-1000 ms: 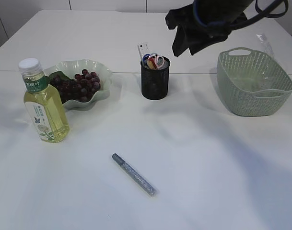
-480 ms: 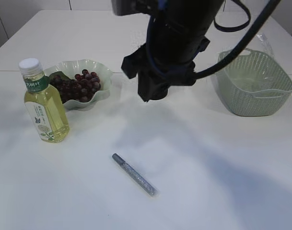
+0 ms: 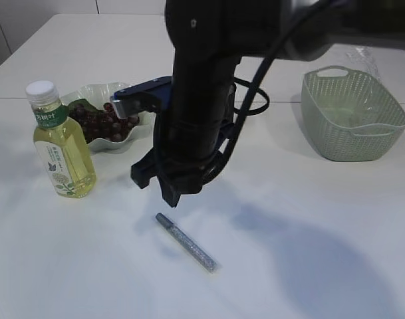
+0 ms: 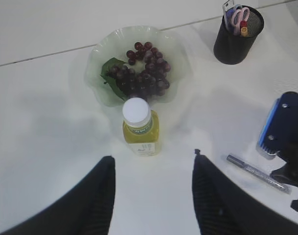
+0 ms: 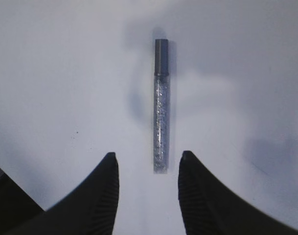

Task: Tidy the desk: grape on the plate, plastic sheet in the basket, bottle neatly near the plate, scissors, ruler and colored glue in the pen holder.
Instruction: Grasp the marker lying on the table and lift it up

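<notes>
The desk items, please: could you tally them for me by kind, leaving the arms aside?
Bottle: 1
Plate with grapes: 1
Pen holder: 1
Basket: 1
Glitter glue pen: 1
Scissors in the pen holder: 1
Total: 6

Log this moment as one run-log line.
right end effector: open, above glue pen | glue pen: flat on table, untouched | left end effector: open, empty | grapes: on plate

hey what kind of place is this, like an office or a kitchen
Probably a desk or lab tabletop staged for tidying: a plain white table with a black mesh pen holder, a silver glitter glue pen and a pale green plastic basket.
</notes>
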Robot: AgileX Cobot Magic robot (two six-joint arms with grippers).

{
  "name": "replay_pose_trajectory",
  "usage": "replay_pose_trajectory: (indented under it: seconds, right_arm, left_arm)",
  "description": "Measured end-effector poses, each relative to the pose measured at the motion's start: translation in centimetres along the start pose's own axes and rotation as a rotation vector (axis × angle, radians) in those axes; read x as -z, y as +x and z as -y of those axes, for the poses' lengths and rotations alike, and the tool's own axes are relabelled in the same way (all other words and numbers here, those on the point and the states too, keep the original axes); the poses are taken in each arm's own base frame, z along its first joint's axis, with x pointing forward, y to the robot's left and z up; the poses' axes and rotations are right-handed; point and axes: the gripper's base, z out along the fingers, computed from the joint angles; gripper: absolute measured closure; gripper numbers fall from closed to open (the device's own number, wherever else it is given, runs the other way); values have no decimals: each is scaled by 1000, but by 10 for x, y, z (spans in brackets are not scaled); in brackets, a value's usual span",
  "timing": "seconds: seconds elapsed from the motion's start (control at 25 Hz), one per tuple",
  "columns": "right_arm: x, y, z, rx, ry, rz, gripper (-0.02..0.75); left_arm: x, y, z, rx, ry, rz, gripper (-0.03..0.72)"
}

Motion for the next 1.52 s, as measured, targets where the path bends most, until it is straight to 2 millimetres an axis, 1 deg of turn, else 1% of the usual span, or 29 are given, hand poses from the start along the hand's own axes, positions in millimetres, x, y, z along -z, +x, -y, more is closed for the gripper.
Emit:
replay_pose_trajectory:
  seconds: [0.16, 0.28, 0.36, 0.88, 1.16, 1.24, 1.52]
  right_arm:
    - [-21, -19, 3, -1, -2, -2, 423]
    - [-32, -32, 5, 1, -1, -1, 423]
    - [-40, -35, 6, 1, 0, -7, 423]
    - [-81, -34, 10, -37, -16, -92, 423]
    - [-111, -31, 14, -67, -15, -156, 423]
    - [-114, -30, 15, -70, -5, -164, 423]
    - [-114, -30, 18, -65, 29, -166, 423]
  left_arm:
    - [0, 0, 1, 2, 6, -1, 317]
    - [0, 0, 1, 5, 16, -3, 317]
    - [0, 0, 1, -1, 16, -3, 317]
    - [0, 0, 1, -28, 16, -3, 317]
    - [0, 0, 1, -32, 16, -3, 317]
    - [0, 0, 1, -32, 16, -3, 317]
    - [0, 0, 1, -35, 16, -3, 317]
